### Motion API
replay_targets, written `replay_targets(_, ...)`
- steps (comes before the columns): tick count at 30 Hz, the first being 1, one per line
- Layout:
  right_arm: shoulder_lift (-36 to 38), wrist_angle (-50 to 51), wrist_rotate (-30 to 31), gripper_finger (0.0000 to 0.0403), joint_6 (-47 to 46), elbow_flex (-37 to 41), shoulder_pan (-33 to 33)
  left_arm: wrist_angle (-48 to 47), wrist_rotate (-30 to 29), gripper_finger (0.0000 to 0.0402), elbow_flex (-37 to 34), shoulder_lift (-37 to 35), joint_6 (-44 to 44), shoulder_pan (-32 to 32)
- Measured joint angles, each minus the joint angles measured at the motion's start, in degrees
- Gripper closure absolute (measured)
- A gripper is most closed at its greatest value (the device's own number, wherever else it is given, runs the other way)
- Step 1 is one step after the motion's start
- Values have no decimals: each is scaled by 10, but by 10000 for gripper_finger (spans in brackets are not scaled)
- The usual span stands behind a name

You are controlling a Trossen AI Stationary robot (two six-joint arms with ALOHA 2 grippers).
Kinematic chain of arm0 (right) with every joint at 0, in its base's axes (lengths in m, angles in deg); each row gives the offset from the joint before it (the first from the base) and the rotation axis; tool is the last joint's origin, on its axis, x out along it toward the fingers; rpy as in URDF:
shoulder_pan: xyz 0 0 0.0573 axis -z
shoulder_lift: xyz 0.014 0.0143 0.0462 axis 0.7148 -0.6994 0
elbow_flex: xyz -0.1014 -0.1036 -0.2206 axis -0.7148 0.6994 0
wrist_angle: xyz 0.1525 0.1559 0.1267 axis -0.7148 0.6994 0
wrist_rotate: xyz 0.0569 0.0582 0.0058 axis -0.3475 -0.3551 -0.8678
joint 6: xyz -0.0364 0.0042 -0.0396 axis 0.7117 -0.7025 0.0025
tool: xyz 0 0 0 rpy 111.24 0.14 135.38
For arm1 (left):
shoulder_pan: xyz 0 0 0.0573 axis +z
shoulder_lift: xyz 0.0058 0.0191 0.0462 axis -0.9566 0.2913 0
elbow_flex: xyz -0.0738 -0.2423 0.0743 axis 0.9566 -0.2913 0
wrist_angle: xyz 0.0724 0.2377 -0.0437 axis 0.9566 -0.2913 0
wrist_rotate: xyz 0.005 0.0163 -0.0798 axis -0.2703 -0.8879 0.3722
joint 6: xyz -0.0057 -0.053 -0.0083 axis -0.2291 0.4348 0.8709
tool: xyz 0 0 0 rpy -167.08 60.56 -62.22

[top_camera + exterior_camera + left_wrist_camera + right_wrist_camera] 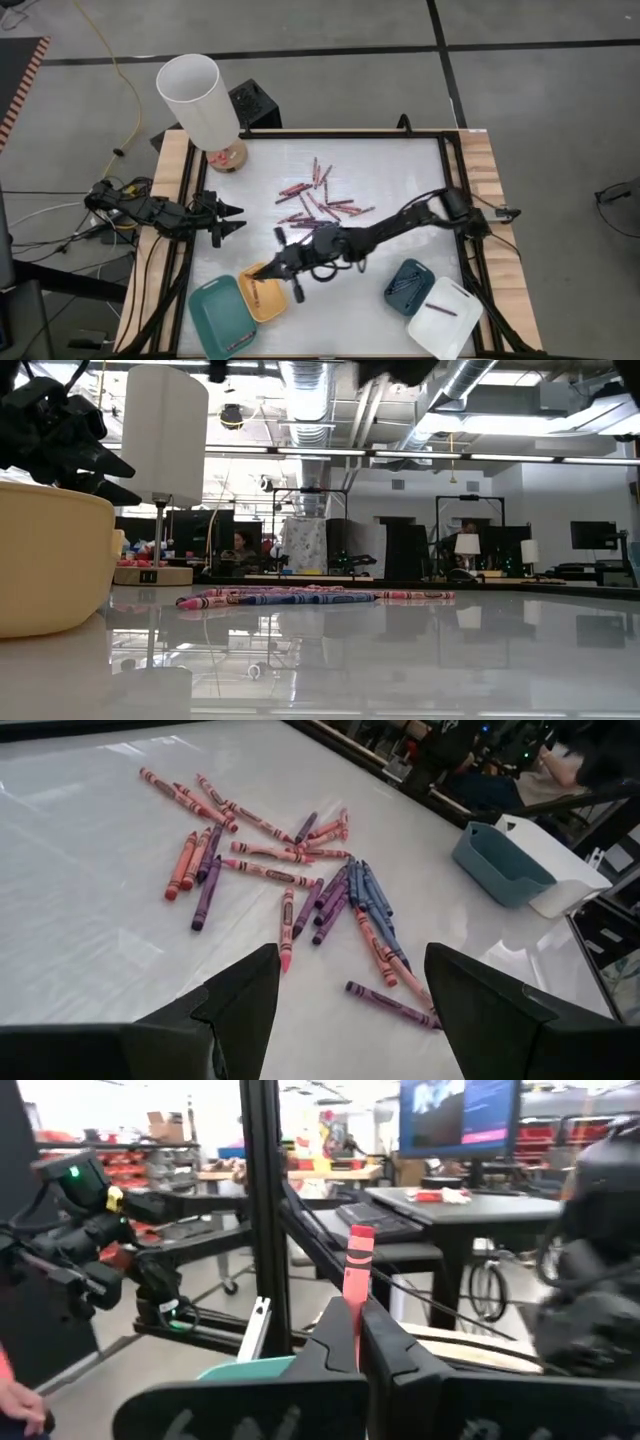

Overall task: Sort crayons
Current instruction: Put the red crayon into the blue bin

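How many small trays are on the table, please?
4: teal tray and yellow tray at front left, dark-blue tray and white tray at front right.

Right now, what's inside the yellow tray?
The yellow tray holds at least one crayon, seen from above. The right gripper, shut on a red crayon, hangs over its upper corner and covers that part.
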Motion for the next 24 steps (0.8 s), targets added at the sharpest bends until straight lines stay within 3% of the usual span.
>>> replay_targets(16,-265,173,-161,402,-53,-420,14,0,0,161,0,0,0,0)
replay_targets(20,-309,199,-189,402,-77,-476,13,0,0,161,0,0,0,0)
replay_targets(24,-324,205,-191,402,-87,-479,10,0,0,161,0,0,0,0)
